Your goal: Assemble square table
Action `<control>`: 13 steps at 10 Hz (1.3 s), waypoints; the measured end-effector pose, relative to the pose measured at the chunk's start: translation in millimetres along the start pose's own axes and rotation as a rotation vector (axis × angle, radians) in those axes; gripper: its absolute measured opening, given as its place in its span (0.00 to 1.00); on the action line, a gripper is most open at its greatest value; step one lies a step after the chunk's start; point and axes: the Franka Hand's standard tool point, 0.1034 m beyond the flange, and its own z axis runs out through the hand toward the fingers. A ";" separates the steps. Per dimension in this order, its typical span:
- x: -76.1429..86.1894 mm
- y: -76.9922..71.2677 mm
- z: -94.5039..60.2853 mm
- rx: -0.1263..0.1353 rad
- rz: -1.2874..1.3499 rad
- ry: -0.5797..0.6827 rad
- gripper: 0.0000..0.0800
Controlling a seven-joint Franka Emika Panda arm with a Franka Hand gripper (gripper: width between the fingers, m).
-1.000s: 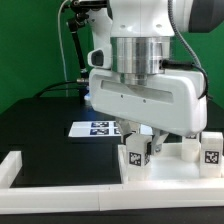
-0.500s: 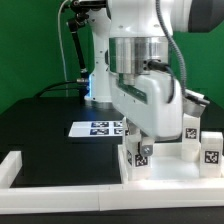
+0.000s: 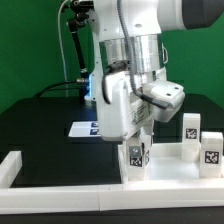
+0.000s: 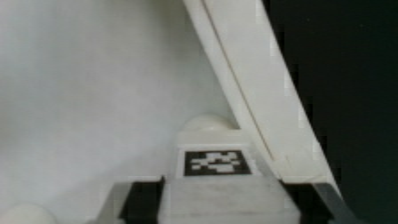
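The square table's white top (image 3: 172, 166) lies at the exterior view's lower right, and its raised rim (image 4: 249, 70) shows in the wrist view. A white leg (image 3: 136, 156) with a black-and-white tag (image 4: 217, 163) stands upright at the top's near-left corner. My gripper (image 3: 135, 141) hangs straight over it. Its dark fingers (image 4: 146, 200) press on both sides of the leg, so my gripper (image 4: 222, 205) is shut on it. Two more tagged legs (image 3: 190, 126) (image 3: 211, 150) stand at the right.
The marker board (image 3: 86, 128) lies on the black table behind the arm. White barrier strips run along the front (image 3: 60, 192) and the exterior view's left (image 3: 10, 166). A green wall and cables stand at the back.
The wrist and hand have turned around the upright leg, swinging the broad gripper body from face-on to edge-on. The jaws have narrowed onto the leg, which stays at the same corner.
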 end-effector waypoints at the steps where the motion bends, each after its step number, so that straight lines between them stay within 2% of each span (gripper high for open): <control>1: -0.6 -0.2 -0.1 0.004 0.054 0.000 0.36; 3: 0.0 -0.9 -0.5 0.005 0.177 0.000 0.36; 5: 0.1 -0.7 -0.4 0.004 0.131 0.001 0.36; 6: -1.2 -0.5 -0.1 0.013 0.052 0.005 0.45; 7: -7.6 3.4 2.1 0.033 -0.088 0.008 0.70; 8: -11.8 6.6 2.4 0.028 -0.252 0.023 0.78; 9: -13.7 7.0 1.5 0.027 -0.420 0.043 0.78; 11: -12.2 6.5 2.0 0.023 -0.571 0.048 0.81; 13: -0.6 0.0 1.0 0.015 -0.939 0.062 0.81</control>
